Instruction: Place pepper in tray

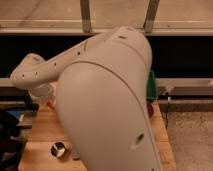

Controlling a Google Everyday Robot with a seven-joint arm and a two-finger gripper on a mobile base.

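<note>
Your pincer sits closed tight well to the left of the tray, high over the bench, with a red-orange bit of the pepper just beside it, though the arm hides whether it grips it.

A robotics lab, it seems (wooden worktable, bulky white robot arm close up).
</note>
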